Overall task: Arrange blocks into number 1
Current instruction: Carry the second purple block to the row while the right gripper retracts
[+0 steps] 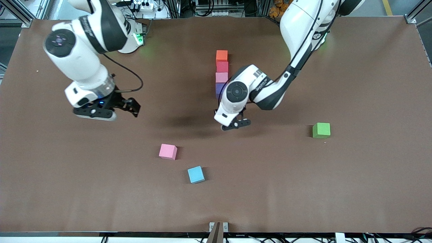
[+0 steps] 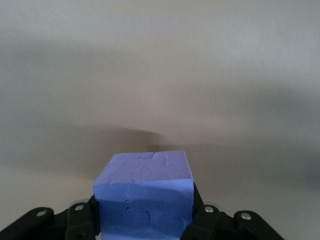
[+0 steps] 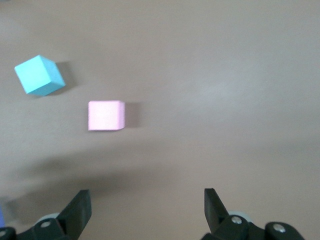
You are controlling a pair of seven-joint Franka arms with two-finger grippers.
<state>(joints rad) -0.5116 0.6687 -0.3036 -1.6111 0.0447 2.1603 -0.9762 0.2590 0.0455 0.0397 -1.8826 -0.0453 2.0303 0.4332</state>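
Note:
A straight column of blocks lies mid-table: orange [image 1: 221,55], red [image 1: 222,66], pink [image 1: 221,77], then a purple block [image 1: 219,89] half hidden by the left arm's wrist. My left gripper [image 1: 236,125] [image 2: 144,222] hangs over the table by the column's purple end. It is shut on a second purple block [image 2: 144,192], which the hand hides in the front view. A loose pink block [image 1: 167,151] [image 3: 105,115] lies nearer the front camera. My right gripper [image 1: 130,105] [image 3: 146,207] waits open and holds nothing, over the table toward the right arm's end.
A light blue cube [image 1: 196,174] [image 3: 39,75] lies beside the loose pink block, nearer the front camera. A green cube [image 1: 321,130] sits toward the left arm's end. The brown table [image 1: 337,189] is bare around them.

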